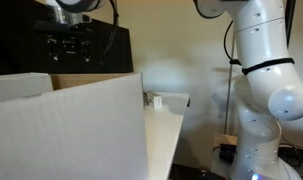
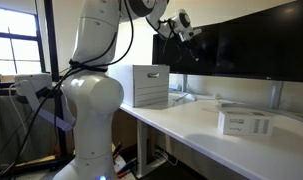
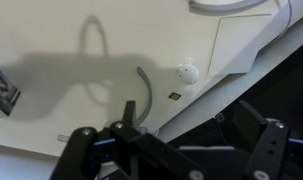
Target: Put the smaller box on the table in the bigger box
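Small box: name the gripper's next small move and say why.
Probably lower the open gripper toward the small box: it hangs high above the table, empty, and the box lies untouched on the table, outside the big box.

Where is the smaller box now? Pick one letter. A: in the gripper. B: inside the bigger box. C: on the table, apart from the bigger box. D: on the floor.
C: in an exterior view the smaller box lies on the table, apart from the bigger box, with the open gripper raised well above it.
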`<action>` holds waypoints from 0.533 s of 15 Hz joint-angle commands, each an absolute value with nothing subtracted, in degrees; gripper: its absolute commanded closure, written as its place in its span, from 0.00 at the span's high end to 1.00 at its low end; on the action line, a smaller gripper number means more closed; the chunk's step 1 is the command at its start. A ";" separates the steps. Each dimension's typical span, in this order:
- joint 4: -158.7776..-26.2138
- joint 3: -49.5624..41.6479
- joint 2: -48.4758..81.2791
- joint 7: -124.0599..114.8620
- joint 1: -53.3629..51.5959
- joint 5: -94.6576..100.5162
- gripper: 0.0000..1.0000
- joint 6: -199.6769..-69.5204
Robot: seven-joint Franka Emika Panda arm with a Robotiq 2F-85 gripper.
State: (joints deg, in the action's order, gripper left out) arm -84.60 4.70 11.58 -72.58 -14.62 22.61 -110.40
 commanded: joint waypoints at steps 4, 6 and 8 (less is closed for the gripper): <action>-75.07 5.90 11.26 -84.44 -17.97 24.41 1.00 -92.28; -74.13 5.84 10.86 -85.78 -18.96 21.76 1.00 -90.15; -73.25 6.27 10.86 -86.91 -19.63 19.93 1.00 -88.99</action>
State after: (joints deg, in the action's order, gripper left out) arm -74.21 5.60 11.33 -84.18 -18.95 22.43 -91.42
